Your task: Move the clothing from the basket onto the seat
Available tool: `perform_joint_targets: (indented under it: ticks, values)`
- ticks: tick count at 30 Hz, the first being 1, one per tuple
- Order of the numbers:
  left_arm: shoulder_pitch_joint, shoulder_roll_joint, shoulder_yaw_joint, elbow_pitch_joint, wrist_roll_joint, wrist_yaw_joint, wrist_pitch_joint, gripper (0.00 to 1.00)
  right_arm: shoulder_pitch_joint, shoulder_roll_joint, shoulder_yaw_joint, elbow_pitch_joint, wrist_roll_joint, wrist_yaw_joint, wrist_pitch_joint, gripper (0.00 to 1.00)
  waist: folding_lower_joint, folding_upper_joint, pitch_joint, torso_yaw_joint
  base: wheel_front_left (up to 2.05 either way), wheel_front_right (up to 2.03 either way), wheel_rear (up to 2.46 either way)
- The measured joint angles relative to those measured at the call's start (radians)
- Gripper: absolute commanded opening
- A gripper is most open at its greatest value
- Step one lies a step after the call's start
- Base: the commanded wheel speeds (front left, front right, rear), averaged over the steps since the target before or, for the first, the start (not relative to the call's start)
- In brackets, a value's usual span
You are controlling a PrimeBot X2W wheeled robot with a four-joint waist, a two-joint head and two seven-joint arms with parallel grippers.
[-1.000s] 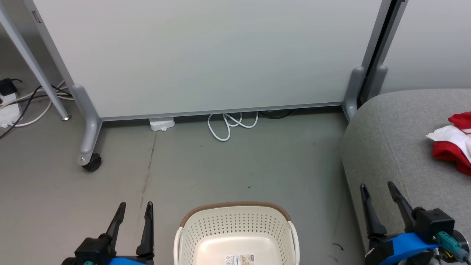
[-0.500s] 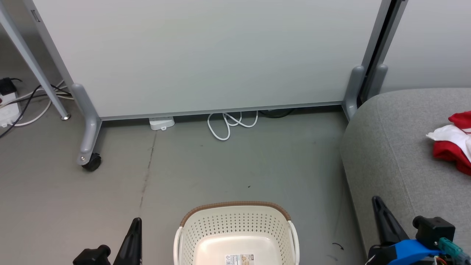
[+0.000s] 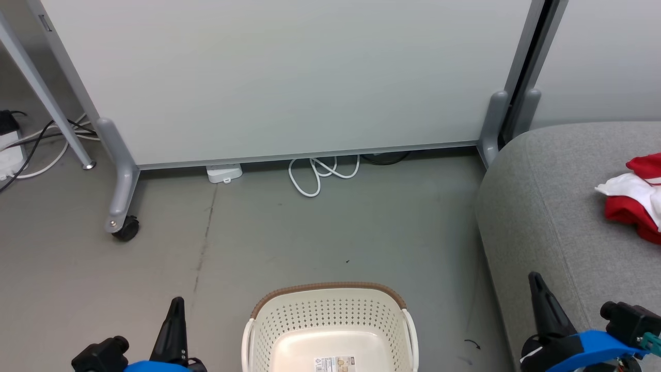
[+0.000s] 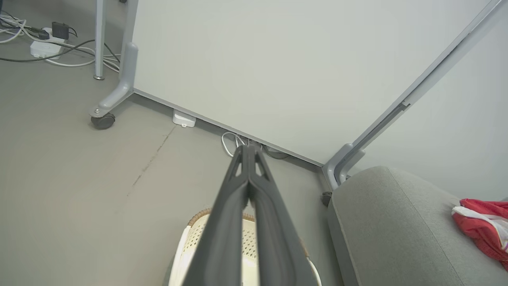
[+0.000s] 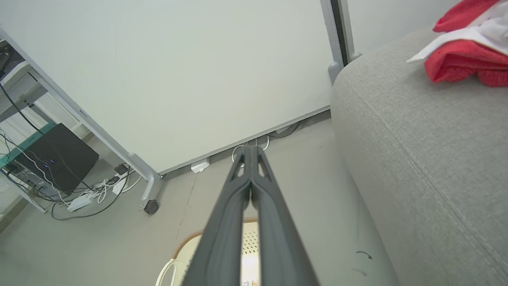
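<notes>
The head view looks down into the cream basket [image 3: 330, 315] with its brown rim, right to the smooth bottom and a little paper label [image 3: 335, 363]. The two wrist views catch just the far rim of it, peeking out behind dark fingers. The right wrist view looks off to the side and finds a black box [image 5: 59, 159] with lots of wires by it. The clothing [image 3: 632, 212] is a soft, crumpled heap, bright red with a white part folded in. It lies on top of the big grey sofa [image 3: 557, 206], at the right side of the head view, and the edge of that view cuts some of it off. The left end effector [image 3: 177, 300] has its two fingers pressed tight together and holds nothing. It hangs over the floor [image 3: 310, 232], just left of the basket. The right end effector [image 3: 533, 276] is pinched together too, with nothing in it, low by the near end of the sofa. The clothing is farther along the sofa, well apart from it. The basket sits between the two end effectors, in front of the pale partition panel [image 3: 289, 77].
</notes>
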Motion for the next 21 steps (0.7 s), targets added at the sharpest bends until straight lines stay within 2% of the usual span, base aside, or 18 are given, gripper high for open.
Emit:
perform_joint_targets:
  ticks: [21]
  values:
    - [-0.039,-0.009,0.045,-0.026,-0.296,0.0,0.077,0.0,-0.028,0.0,-0.012,-0.004,0.327,0.0,0.057,0.0,0.0,0.0,0.002,-0.011,0.0,0.0,0.0]
